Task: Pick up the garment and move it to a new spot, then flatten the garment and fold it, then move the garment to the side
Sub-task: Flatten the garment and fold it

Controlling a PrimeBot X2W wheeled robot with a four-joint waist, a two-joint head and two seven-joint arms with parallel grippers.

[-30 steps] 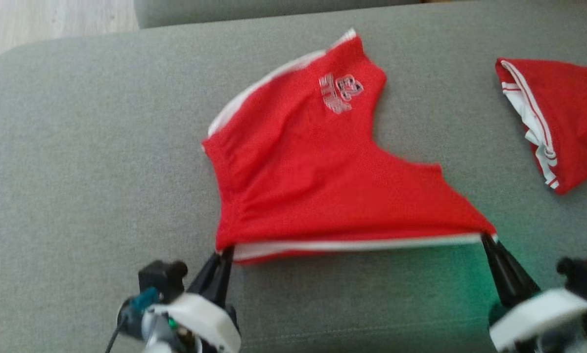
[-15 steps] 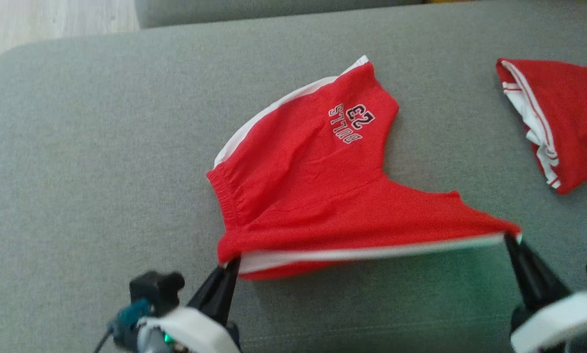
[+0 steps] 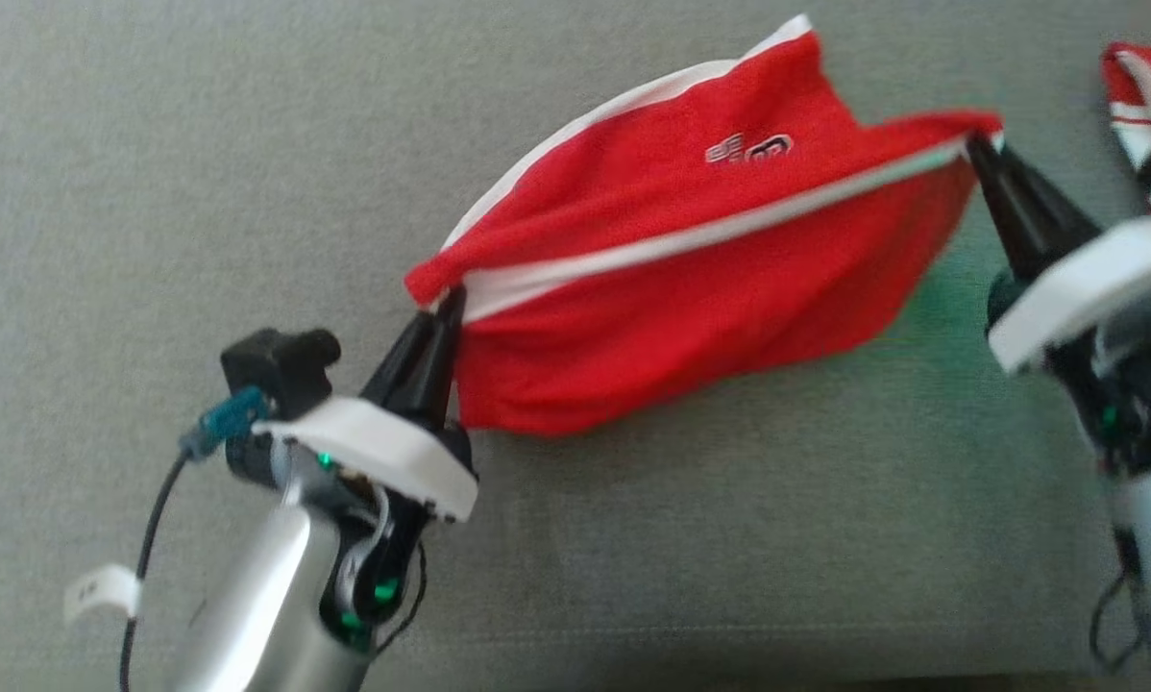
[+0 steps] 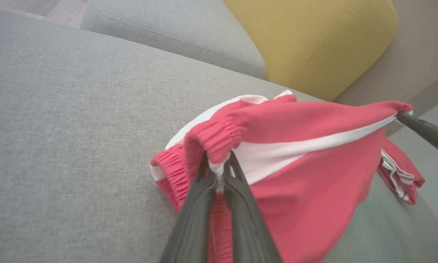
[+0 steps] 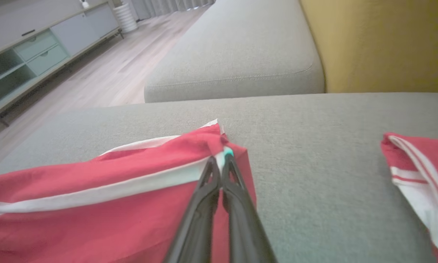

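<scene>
Grey sofa cushion (image 3: pixel 153 144) underneath: my left gripper (image 3: pixel 449 294) and right gripper (image 3: pixel 971 146) each pinch an end of the red shorts (image 3: pixel 691 288), held edge raised off the cushion.

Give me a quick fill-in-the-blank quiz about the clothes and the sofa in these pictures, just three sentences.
1. The left hand and right hand hold up shorts coloured mainly ____.
2. The stripe stretched between them is ____.
3. The cushion at the back of the grey sofa is ____.

Missing words: red; white; yellow.
</scene>
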